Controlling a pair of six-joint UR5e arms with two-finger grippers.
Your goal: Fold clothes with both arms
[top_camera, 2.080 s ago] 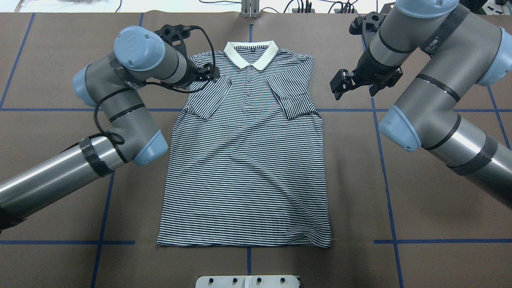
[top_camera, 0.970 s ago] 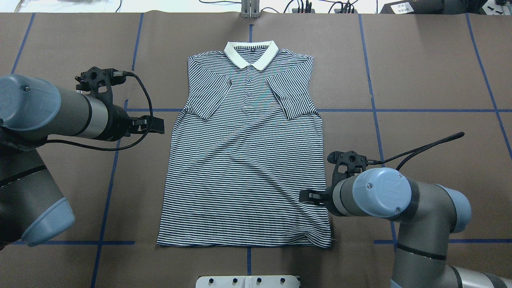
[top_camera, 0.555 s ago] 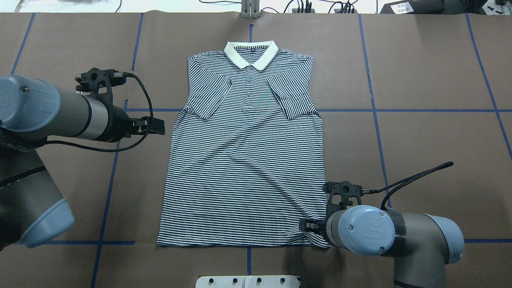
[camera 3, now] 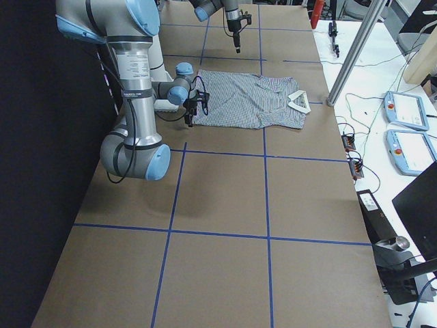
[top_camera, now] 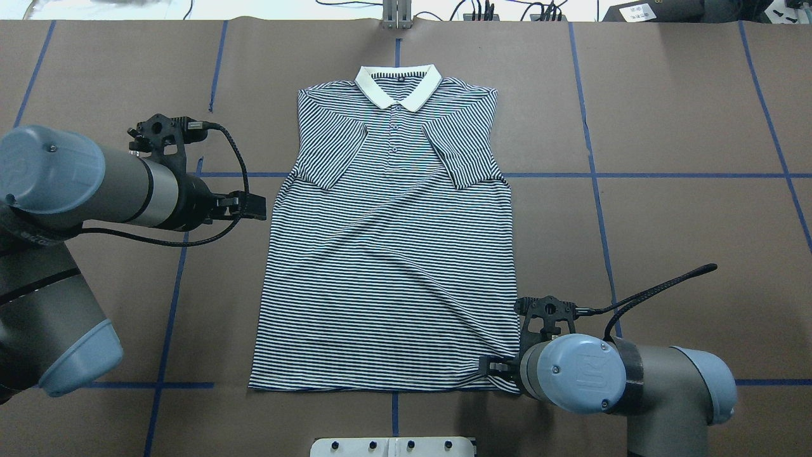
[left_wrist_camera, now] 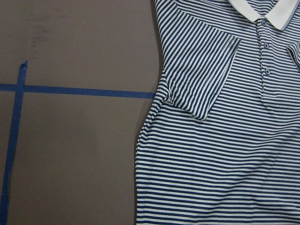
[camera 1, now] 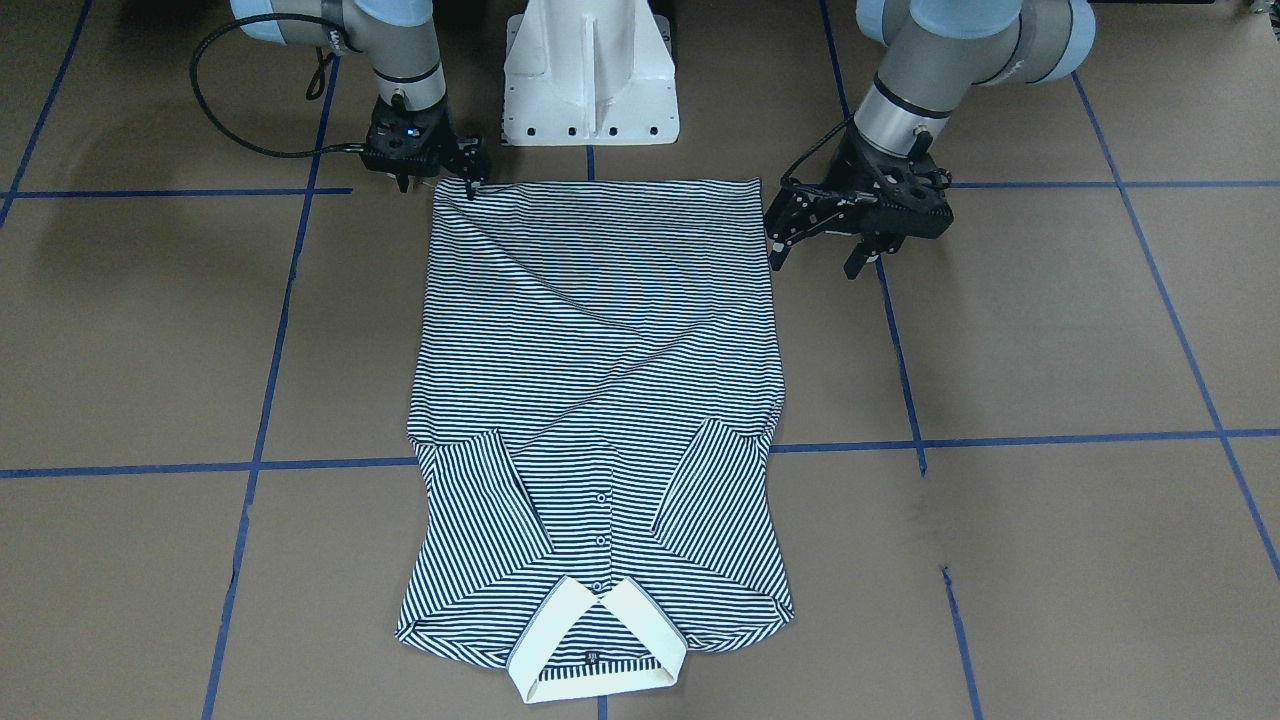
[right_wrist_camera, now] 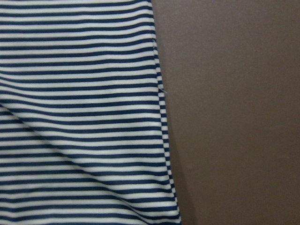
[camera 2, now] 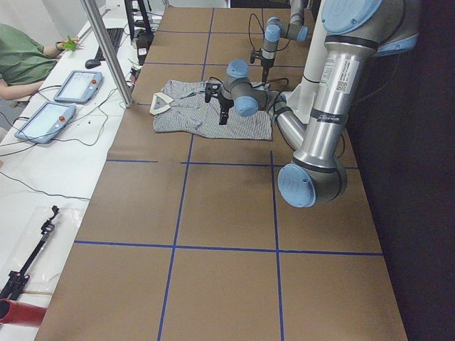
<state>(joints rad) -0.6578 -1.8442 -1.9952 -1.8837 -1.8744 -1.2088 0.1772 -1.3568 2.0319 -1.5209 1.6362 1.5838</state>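
The striped polo shirt (top_camera: 387, 254) lies flat, face up, with its cream collar (top_camera: 398, 86) at the far end and both sleeves folded in over the chest. My left gripper (top_camera: 257, 206) hovers open just off the shirt's left side edge below the sleeve; from the front, the left gripper (camera 1: 818, 250) shows its fingers spread. My right gripper (top_camera: 491, 368) sits low at the hem's right corner, and in the front view the right gripper (camera 1: 472, 172) looks open over that corner. The left wrist view shows the folded sleeve (left_wrist_camera: 201, 75), the right wrist view the shirt's edge (right_wrist_camera: 79, 117).
The white pedestal base (camera 1: 590, 70) stands just behind the hem. Blue tape lines (top_camera: 634, 175) cross the brown table. Beyond the collar end runs a bench with tablets (camera 2: 75, 85), a metal post (camera 2: 106, 50) and a person's sleeve (camera 2: 21, 60).
My right arm swung from beside the collar down to the hem's right corner and lowered onto it. My left gripper left the shoulder and now sits beside the shirt's left edge.
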